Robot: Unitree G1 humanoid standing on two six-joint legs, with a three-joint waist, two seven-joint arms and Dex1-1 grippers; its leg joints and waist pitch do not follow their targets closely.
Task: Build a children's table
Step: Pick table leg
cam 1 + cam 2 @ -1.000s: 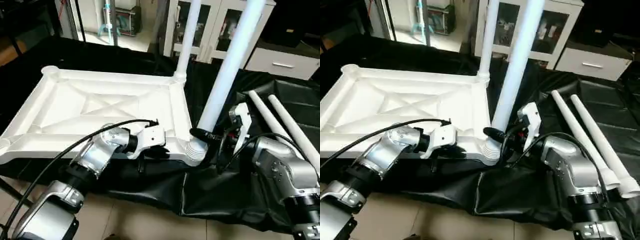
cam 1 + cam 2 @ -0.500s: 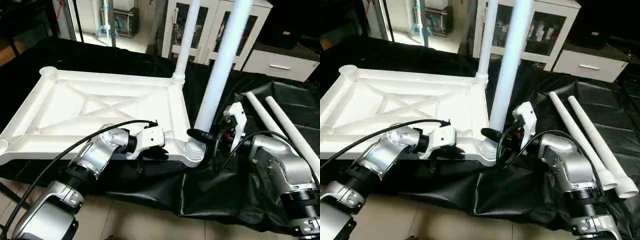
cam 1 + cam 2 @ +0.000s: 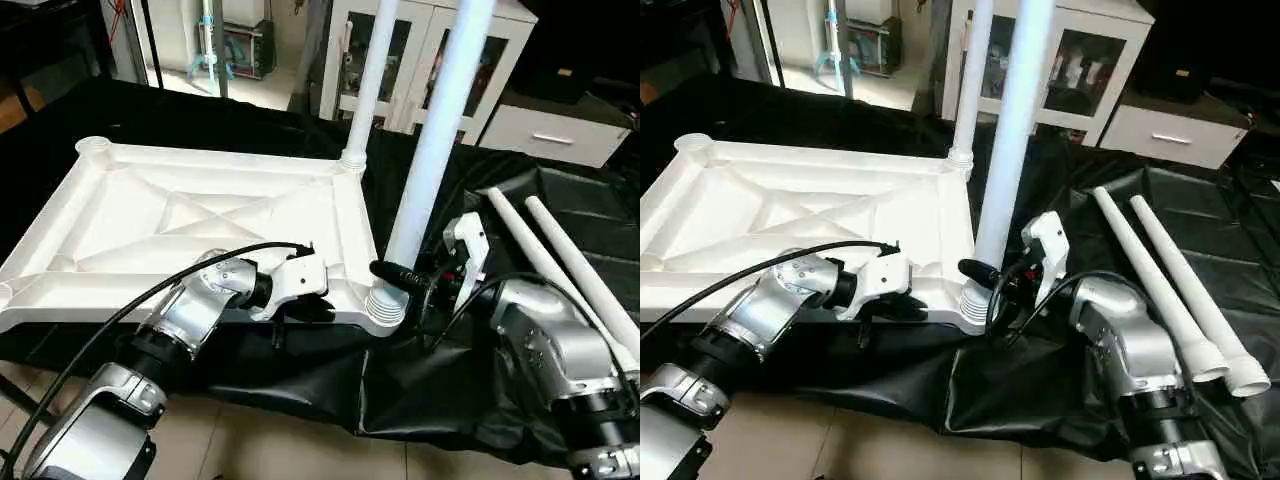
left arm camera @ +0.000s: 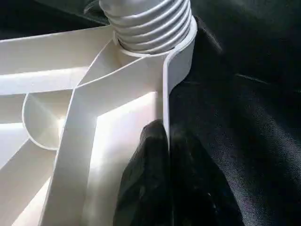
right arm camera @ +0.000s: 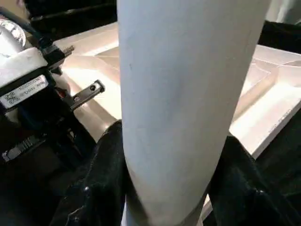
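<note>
The children's table top point(image 3: 200, 220) lies upside down on a black cloth, ribbed X-braced underside up. One white leg point(image 3: 368, 80) stands in its far right corner socket. A second leg point(image 3: 435, 140) stands almost upright at the near right corner, its threaded end point(image 3: 385, 305) in the socket. My right gripper point(image 3: 405, 268) is shut on this leg just above the threads, one black finger point(image 5: 101, 188) on each side of the tube. My left gripper point(image 4: 169, 174) is shut on the top's near rim point(image 4: 165, 94), close to that corner.
Two loose legs point(image 3: 1145, 280) point(image 3: 1195, 290) lie side by side on the black cloth point(image 3: 480, 370) to the right. A white glass-door cabinet point(image 3: 400, 50) and a white drawer unit point(image 3: 550, 130) stand behind. Tiled floor lies below the near edge.
The leg in my right gripper has swung from leaning right to nearly upright over the near right socket. My left gripper has kept its hold on the rim.
</note>
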